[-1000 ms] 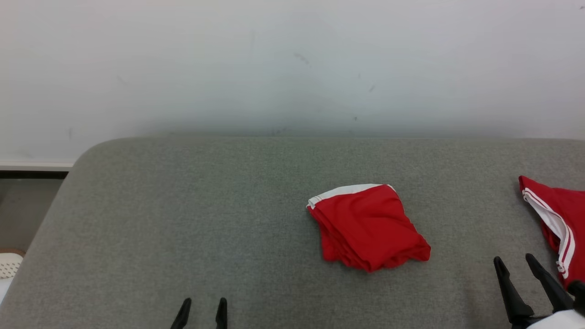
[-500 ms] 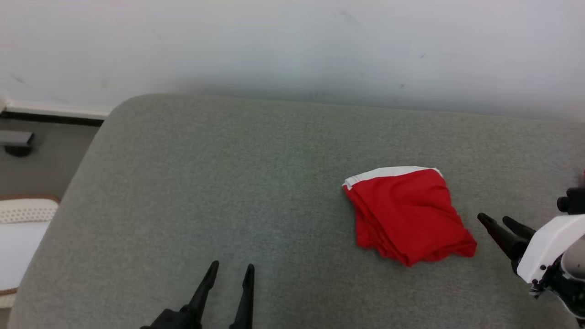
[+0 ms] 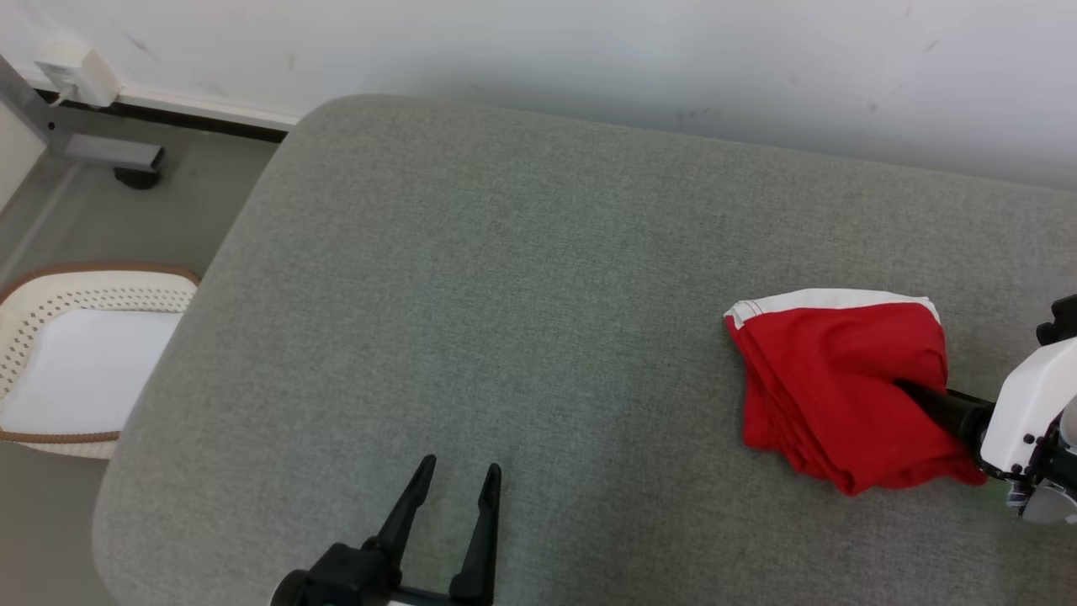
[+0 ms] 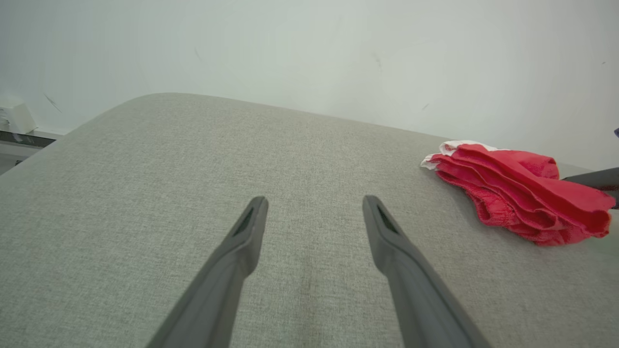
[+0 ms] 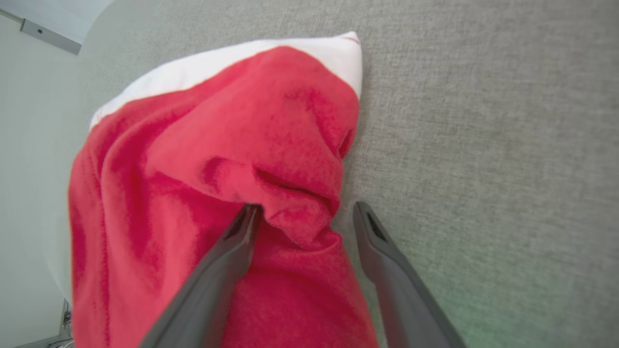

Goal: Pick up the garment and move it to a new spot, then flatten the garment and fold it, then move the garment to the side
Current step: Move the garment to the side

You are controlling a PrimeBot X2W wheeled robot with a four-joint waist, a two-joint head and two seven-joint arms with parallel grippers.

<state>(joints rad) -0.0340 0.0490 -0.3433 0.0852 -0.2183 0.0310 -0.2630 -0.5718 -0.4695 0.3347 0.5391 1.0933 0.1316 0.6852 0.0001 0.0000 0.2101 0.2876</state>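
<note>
Garment [image 3: 833, 379] is the red one with the white band, lying in a stack of layers on the right part of the grey bench [image 3: 505, 295]. To me the folding looks done, so we're on the last bit: moving it to the side.

Right pincer [image 5: 302, 217] comes in at the right edge of the cloth, spread open and not pinching anything yet. In the right wrist view one finger is tucked against a puffed-up fold of the red cloth. The other sits over bare bench just beside it, so that fold is between them.

Left pincer [image 3: 461, 467] is spread too, hanging over the near part of the bench. It's well apart from the garment and holds nothing.

Next move, I'd guess: squeeze the right pincer shut on that fold. It needs to catch all the layers though, not just the top flap, or the stack will probably flop open when it gets lifted or dragged. Lots of bench to the left for setting it down.
</note>
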